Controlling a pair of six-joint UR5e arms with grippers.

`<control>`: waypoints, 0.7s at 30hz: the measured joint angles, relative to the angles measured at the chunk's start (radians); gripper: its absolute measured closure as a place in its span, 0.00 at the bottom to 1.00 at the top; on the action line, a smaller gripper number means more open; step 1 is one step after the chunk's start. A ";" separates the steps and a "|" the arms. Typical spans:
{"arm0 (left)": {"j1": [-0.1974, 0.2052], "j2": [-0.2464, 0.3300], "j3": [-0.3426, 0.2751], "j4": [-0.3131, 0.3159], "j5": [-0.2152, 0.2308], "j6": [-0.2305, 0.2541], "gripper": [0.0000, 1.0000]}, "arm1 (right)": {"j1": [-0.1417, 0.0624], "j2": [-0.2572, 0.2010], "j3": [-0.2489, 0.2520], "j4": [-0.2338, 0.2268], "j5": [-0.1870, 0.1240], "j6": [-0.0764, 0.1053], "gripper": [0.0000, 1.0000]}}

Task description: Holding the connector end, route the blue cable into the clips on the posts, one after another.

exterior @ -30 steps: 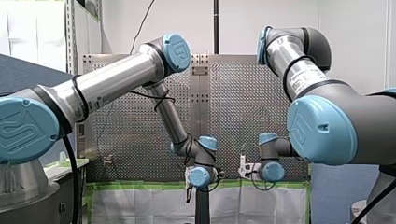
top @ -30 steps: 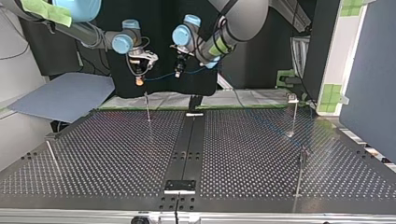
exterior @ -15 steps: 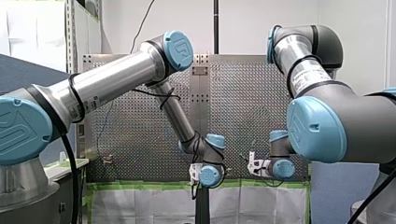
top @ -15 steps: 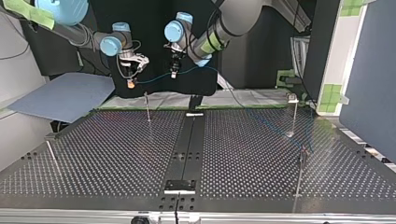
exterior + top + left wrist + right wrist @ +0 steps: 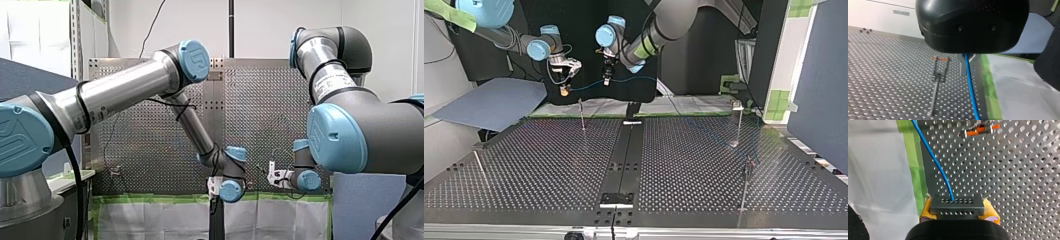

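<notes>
In the right wrist view my right gripper (image 5: pixel 958 211) is shut on the black connector (image 5: pixel 957 207), which sits between its yellow pads (image 5: pixel 991 213). The blue cable (image 5: pixel 934 158) leaves the connector and runs ahead over the perforated table. In the top view my right gripper (image 5: pixel 565 90) hangs above the thin post (image 5: pixel 582 114) at the back left. My left gripper (image 5: pixel 607 80) hangs beside it. The blue cable (image 5: pixel 586 86) is stretched between them. In the left wrist view the blue cable (image 5: pixel 970 85) comes out from under my left gripper's black body, which is shut on it. A clip post (image 5: pixel 938 75) stands beside it.
More thin posts stand at the top view's right (image 5: pixel 740 122), right front (image 5: pixel 746 185) and left front (image 5: pixel 479 167). A black rail (image 5: pixel 624 160) runs down the table's middle. Green tape (image 5: pixel 914 160) and white sheeting line the back edge. A blue board (image 5: pixel 494 102) lies at the back left.
Both grippers have moved toward the top view's left, keeping the blue cable stretched between them. In the front view they have shifted right and a little higher.
</notes>
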 joint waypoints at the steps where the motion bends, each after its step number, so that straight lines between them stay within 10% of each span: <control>1: 0.000 -0.011 0.011 -0.005 -0.001 0.000 1.00 | -0.001 -0.001 0.000 0.000 -0.005 0.000 1.00; 21: 0.007 -0.096 0.173 -0.019 0.017 -0.055 1.00 | -0.048 -0.042 -0.001 0.019 -0.041 0.022 1.00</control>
